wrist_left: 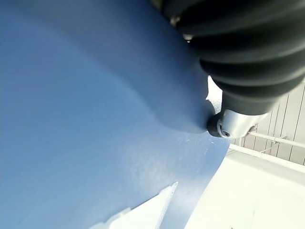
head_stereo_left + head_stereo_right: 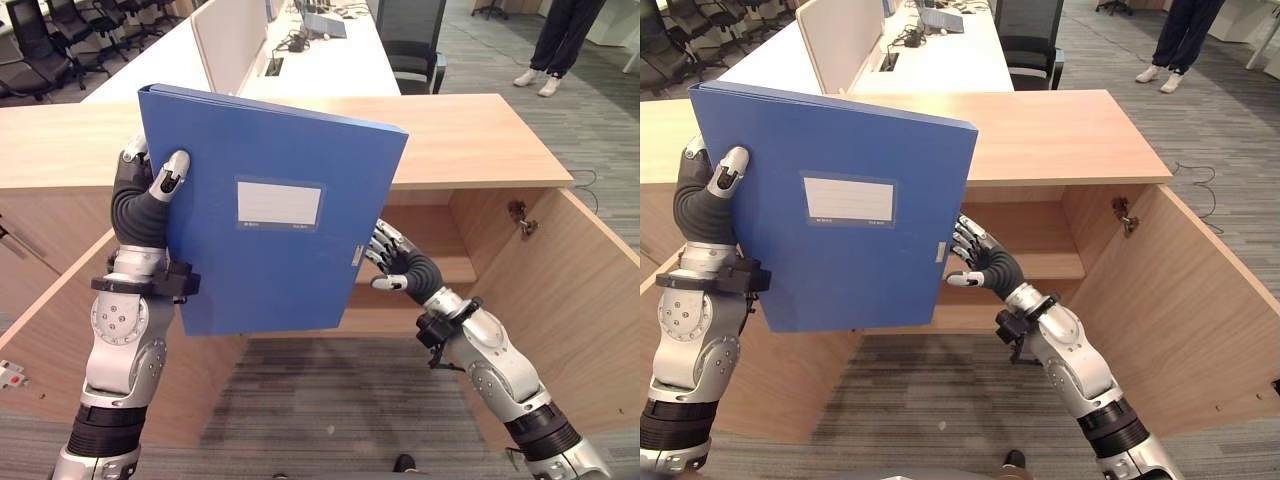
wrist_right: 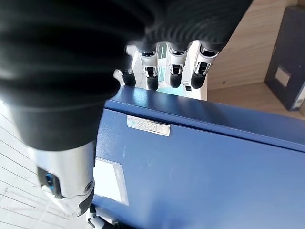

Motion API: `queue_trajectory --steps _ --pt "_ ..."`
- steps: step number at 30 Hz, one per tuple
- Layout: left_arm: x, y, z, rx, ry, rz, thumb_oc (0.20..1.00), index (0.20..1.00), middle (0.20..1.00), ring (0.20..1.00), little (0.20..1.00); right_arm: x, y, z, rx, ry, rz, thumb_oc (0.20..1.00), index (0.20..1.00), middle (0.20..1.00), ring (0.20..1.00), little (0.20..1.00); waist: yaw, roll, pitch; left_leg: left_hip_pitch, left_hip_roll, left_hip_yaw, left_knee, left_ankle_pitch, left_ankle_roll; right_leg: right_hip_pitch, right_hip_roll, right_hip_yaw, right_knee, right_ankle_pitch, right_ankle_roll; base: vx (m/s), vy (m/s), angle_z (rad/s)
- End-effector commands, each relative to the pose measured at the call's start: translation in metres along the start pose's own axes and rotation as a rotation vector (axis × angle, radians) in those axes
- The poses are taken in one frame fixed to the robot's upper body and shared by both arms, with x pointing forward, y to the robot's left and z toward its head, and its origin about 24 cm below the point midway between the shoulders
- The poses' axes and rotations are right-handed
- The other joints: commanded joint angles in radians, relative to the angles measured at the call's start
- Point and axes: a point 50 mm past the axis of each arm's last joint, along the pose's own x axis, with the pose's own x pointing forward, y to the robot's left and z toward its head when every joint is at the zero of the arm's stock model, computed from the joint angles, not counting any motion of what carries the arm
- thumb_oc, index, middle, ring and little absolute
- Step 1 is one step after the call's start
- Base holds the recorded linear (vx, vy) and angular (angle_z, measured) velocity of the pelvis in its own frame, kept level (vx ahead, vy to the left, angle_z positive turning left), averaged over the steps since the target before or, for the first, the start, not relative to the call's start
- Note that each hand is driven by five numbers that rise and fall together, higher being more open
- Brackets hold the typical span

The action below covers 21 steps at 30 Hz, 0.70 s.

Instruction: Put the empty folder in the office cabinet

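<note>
Upright blue folder [image 2: 265, 210], left hand [image 2: 150, 195] clamped on its edge, right hand [image 2: 395, 262] fingers spread at opposite edge.

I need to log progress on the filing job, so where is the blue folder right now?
The blue folder is held upright in front of the open cabinet, not yet inside. The left hand grips its left edge; the right hand is at its right edge by the clasp.

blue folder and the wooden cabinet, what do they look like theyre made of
The blue box folder held by the left hand looks like rigid plastic: a smooth, evenly coloured face with a soft sheen, a clear label pocket and a small metal clasp on its edge. The light wooden office cabinet looks like wood-grain laminate board rather than solid wood: flat, matt panels with uniform grain, though that is uncertain.
</note>
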Motion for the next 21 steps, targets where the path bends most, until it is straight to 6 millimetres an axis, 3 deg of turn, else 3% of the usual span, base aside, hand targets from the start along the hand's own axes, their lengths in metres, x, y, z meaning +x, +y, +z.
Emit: queue_trajectory --steps 1,15,21 --pt "0.031 -0.018 0.021 0.0 -0.173 -0.074 0.2 0.2 0.2 0.2 0.2 0.028 0.025 0.042 0.024 -0.229 0.145 1.0 1.0 1.0 1.0 1.0 0.001 -0.023 -0.023 -0.005 -0.007 -0.038 0.002 -0.014 0.0 0.075 -0.025 0.036 0.063 -0.138 0.087 0.0 0.0 0.0" --pt "0.036 -0.043 0.014 -0.025 -0.175 -0.123 0.2 0.2 0.2 0.2 0.2 0.046 0.043 0.043 0.054 -0.254 0.197 1.0 1.0 1.0 1.0 1.0 0.003 -0.027 -0.024 -0.007 -0.007 -0.043 0.002 -0.014 0.002 0.073 -0.026 0.036 0.063 -0.136 0.085 0.0 0.0 0.0" --pt "0.035 -0.056 0.011 -0.025 -0.168 -0.161 0.2 0.2 0.2 0.2 0.2 0.048 0.042 0.032 0.061 -0.211 0.171 1.0 1.0 1.0 1.0 1.0 0.004 -0.029 -0.022 -0.01 -0.006 -0.044 0.002 -0.013 0.002 0.072 -0.027 0.033 0.057 -0.131 0.086 0.0 0.0 0.0"
